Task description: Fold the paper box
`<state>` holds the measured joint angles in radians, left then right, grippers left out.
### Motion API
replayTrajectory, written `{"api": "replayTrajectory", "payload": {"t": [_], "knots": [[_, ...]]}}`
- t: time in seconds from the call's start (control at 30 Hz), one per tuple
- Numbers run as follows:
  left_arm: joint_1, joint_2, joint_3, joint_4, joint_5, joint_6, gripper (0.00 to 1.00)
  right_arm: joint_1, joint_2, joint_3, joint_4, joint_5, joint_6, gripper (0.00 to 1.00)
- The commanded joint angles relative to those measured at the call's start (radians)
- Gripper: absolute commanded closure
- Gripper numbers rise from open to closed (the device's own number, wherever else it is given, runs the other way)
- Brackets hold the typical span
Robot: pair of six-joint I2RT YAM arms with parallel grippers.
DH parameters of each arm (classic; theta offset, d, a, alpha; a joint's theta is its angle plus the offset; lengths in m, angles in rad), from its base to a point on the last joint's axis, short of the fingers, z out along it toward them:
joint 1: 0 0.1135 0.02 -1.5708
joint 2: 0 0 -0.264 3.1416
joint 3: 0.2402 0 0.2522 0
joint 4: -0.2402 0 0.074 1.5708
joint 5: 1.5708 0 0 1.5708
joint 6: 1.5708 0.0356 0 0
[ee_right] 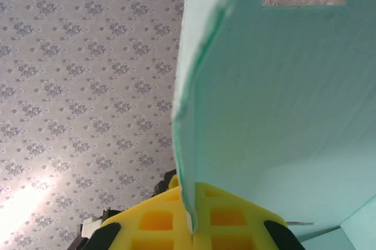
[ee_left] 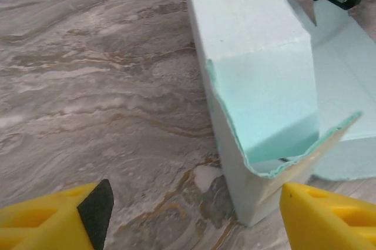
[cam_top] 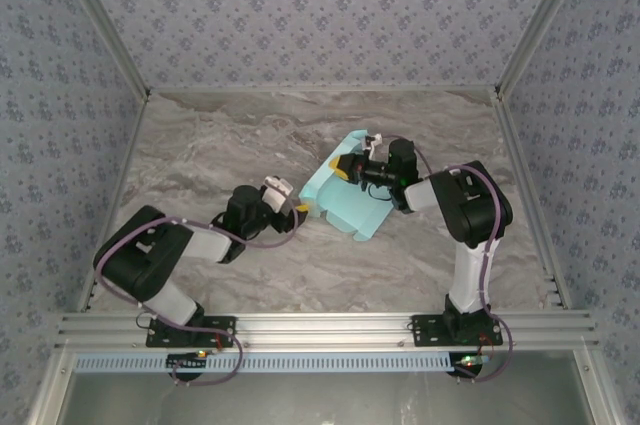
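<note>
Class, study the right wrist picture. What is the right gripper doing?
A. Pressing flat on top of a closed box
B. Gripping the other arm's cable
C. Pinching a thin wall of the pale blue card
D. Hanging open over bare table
C: in the right wrist view, the right gripper has its yellow fingers closed together on the lower edge of a wall of the paper box, which rises straight out of the seam between them.

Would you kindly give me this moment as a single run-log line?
paper box: partly folded | right tool: shut on its panel edge | left tool: open around a box corner
</note>
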<state>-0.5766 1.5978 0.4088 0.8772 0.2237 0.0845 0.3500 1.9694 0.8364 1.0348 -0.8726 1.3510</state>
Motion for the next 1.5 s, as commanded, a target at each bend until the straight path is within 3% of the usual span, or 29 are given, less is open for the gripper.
{"api": "replayTrajectory", "payload": {"t": [0.0,0.23,0.43,0.73,0.87,1.17,1.47], "knots": [[-0.013,0.039,0.051,0.104,0.068,-0.006,0.3,0.012,0.017,-0.004,0.036,0.023,0.031,1.0],[-0.021,0.055,0.064,0.098,0.068,-0.054,0.43,0.017,0.021,-0.019,0.062,0.052,0.046,1.0],[-0.084,0.14,0.044,0.243,0.005,-0.172,0.54,0.03,0.014,-0.056,0.074,0.122,0.042,1.0],[-0.11,0.176,0.072,0.242,-0.029,-0.222,0.58,0.067,0.011,-0.056,0.108,0.195,0.057,1.0],[-0.123,0.187,0.084,0.228,-0.119,-0.25,0.59,0.087,-0.012,-0.086,0.124,0.257,0.056,1.0],[-0.125,0.187,0.14,0.103,-0.295,-0.283,0.52,0.093,-0.053,-0.159,0.171,0.352,0.063,1.0],[-0.125,0.225,0.229,0.029,-0.415,-0.292,0.52,0.166,-0.046,-0.208,0.216,0.55,0.207,1.0]]}}
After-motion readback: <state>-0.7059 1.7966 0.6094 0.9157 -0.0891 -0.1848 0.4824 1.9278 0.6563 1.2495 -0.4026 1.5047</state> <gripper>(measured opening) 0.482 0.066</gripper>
